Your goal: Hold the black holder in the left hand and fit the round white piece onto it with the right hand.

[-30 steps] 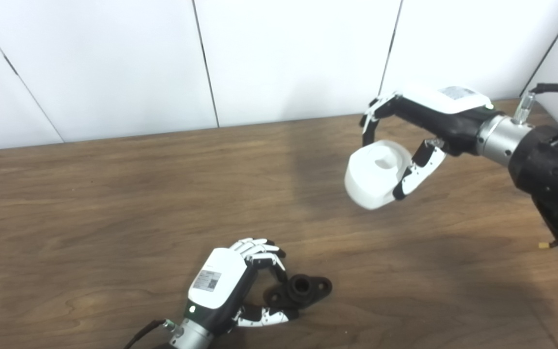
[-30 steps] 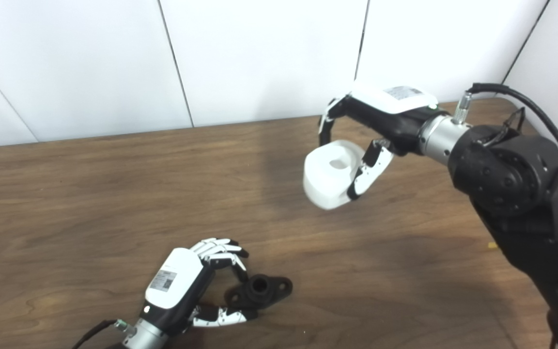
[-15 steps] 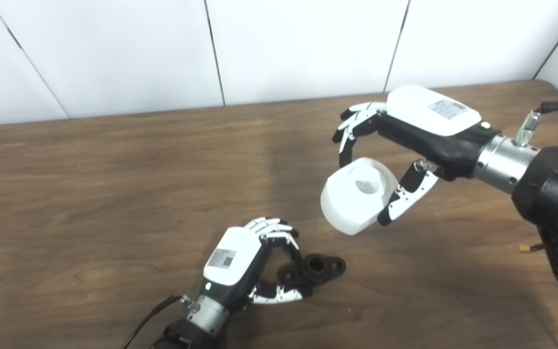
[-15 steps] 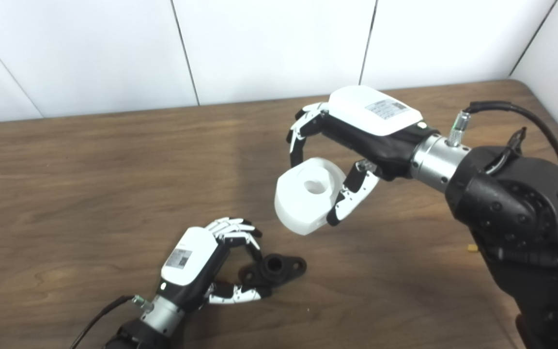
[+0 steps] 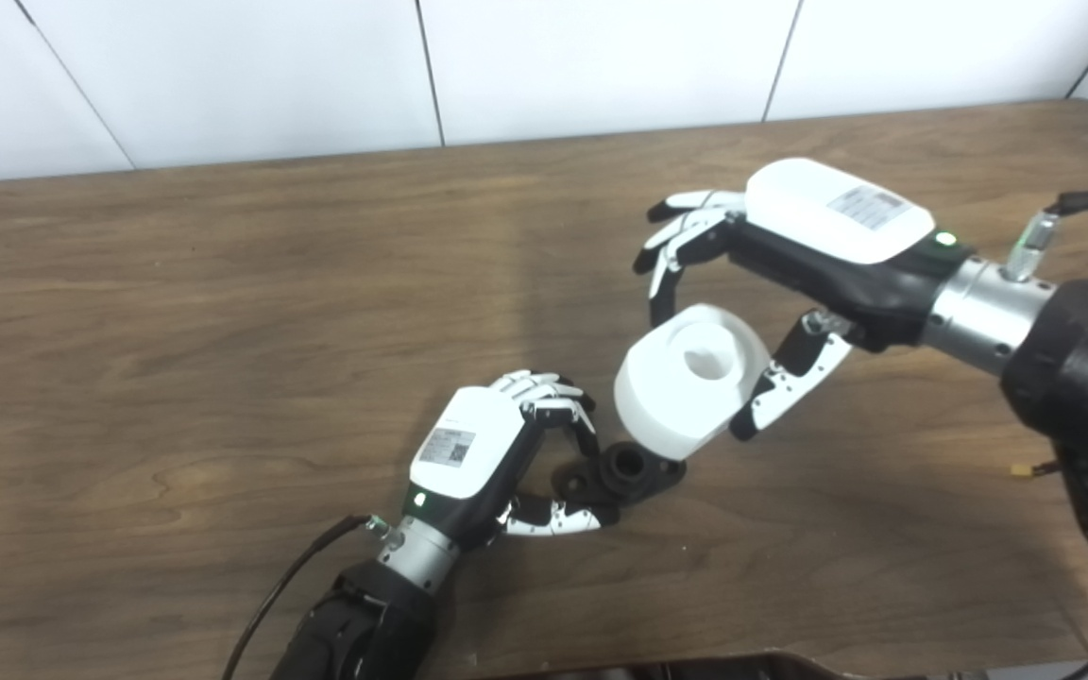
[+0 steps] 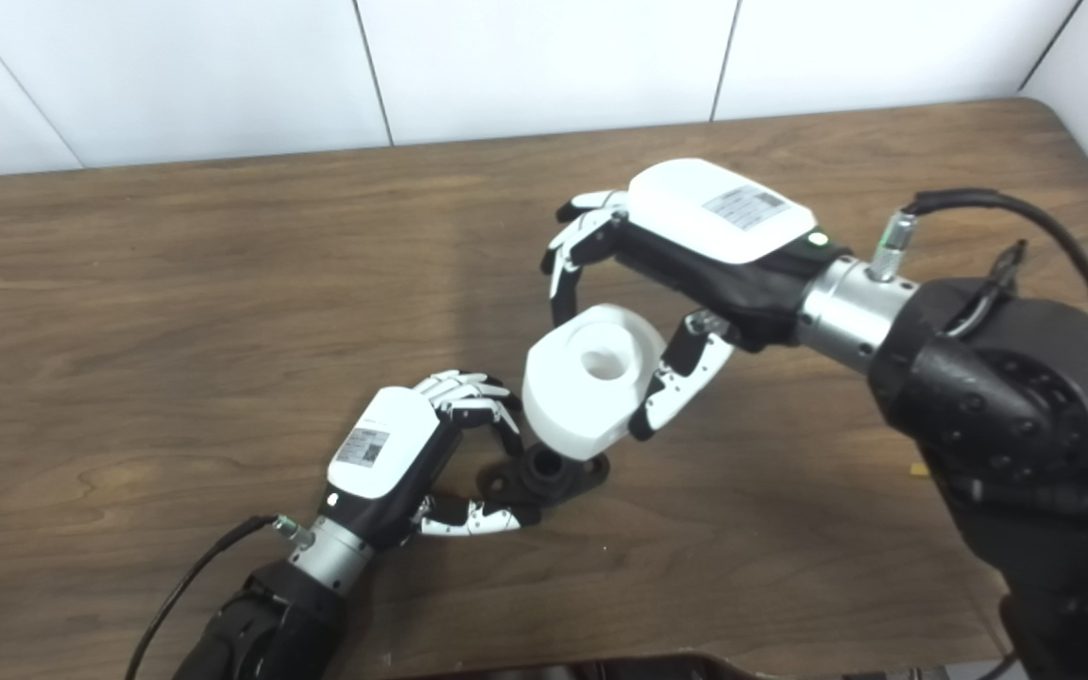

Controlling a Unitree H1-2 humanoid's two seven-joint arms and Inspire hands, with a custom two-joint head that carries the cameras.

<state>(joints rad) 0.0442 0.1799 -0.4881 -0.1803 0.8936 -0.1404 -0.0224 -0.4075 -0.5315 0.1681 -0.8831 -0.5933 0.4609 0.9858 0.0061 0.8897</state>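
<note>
The black holder [image 5: 621, 470] lies on the wooden table [image 5: 176, 312], a short tube with flat ears. My left hand [image 5: 492, 453] is shut on its left end, fingers above and thumb below. My right hand [image 5: 790, 255] is shut on the round white piece [image 5: 690, 378], a thick disc with a central hole, tilted. The piece hangs just above and to the right of the holder's tube, its lower edge covering the holder's right ear; I cannot tell whether they touch. In the right eye view the piece [image 6: 586, 378] sits over the holder [image 6: 544, 472].
White wall panels [image 5: 601, 57] stand behind the table's far edge. A small yellow connector [image 5: 1026, 469] lies on the table at the right, near my right forearm. The table's near edge runs along the bottom of the picture.
My right hand has carried the white piece down and left, from well apart to just above the holder. The camera has tilted down. My left hand keeps its hold.
</note>
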